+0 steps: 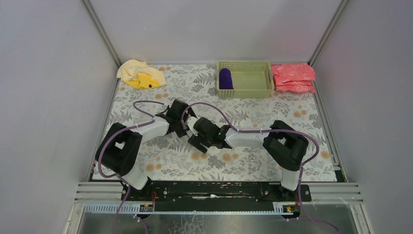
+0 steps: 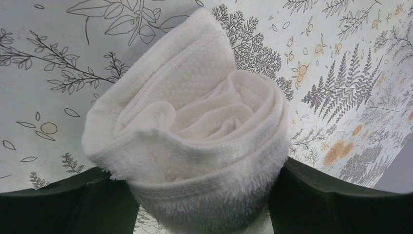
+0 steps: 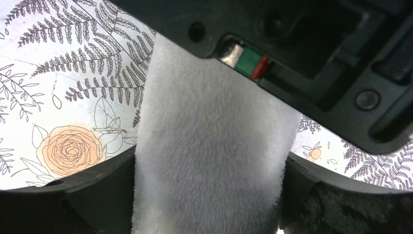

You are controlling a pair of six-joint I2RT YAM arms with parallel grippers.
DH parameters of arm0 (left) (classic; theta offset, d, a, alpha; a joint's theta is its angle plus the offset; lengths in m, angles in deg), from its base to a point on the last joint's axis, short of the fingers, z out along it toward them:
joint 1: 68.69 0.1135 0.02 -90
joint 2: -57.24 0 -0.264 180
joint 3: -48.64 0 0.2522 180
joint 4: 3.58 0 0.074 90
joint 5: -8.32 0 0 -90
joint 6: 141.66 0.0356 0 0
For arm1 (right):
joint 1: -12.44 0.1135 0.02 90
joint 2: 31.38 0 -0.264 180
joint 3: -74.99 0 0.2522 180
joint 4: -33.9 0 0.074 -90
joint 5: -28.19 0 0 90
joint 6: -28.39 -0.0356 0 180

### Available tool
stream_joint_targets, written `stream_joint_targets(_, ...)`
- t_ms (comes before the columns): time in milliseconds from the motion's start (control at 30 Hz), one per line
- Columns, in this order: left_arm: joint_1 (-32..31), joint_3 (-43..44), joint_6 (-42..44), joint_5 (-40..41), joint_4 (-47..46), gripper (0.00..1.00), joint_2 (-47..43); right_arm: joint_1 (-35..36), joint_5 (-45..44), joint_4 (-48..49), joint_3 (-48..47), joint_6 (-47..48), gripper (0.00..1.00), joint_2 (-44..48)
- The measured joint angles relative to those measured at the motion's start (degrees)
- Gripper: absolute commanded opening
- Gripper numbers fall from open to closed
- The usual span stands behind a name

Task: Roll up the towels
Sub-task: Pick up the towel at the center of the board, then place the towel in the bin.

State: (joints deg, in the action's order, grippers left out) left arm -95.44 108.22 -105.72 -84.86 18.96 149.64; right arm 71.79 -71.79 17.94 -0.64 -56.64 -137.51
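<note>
Roll check: white towel [image 2: 195, 131], coiled, is at the middle of the table [image 1: 272, 109], one end between the opening jaws of left gripper [image 2: 204, 204]. Right gripper [image 3: 209, 195] straddles the same roll, cloth filling its jaws; cannot tell if clamped.

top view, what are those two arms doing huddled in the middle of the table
Both arms meet in the middle over the white towel, which is rolled up. The left end effector is opening around the roll. The right end effector straddles the same towel, but whether it is gripping is unclear. The purple towel lies rolled in the green basket. The yellow towel sits crumpled at the far left corner, not yet rolled.
</note>
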Motion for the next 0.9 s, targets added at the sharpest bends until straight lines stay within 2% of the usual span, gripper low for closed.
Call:
stream_joint_targets(67, 0.0, 0.22, 0.0, -0.17, 0.02, 0.83, 0.2, -0.11, 0.11, -0.37, -0.63, -0.37, 0.76, -0.5)
stream_joint_targets(200, 0.55, 0.61, 0.02, -0.92, 0.11, 0.85, 0.0, -0.57, 0.66, -0.76, -1.14, -1.22, 0.49, -0.94)
stream_joint_targets(300, 1.92, 0.79, 0.13, -2.43, 0.39, 0.89, -0.22, -1.36, 1.99, -0.94, -1.27, -1.88, 0.38, -0.52)
stream_joint_targets(433, 3.58, 3.02, 1.66, -3.96, 5.03, 0.93, -0.44, -2.69, 4.39, -1.4, -1.27, -2.47, 0.31, 0.22)
stream_joint_targets(600, 10.27, 7.76, 4.55, -4.04, 12.92, 0.95, -4.63, -4.55, 7.28, -4.13, -1.29, -3.17, 0.27, 2.23)
stream_joint_targets(767, 18.6, 17.79, 9.79, 1.6, 21.49, 0.98, -10.51, -9.66, 7.56, -15.93, -2.08, -4.76, 0.25, 7.91)
stream_joint_targets(900, 19.12, 23.76, 14.99, 5.97, 26.03, 1.0, -15.32, -15.23, 4.2, -23.54, -7.8, -5.6, 0.23, 11.56)
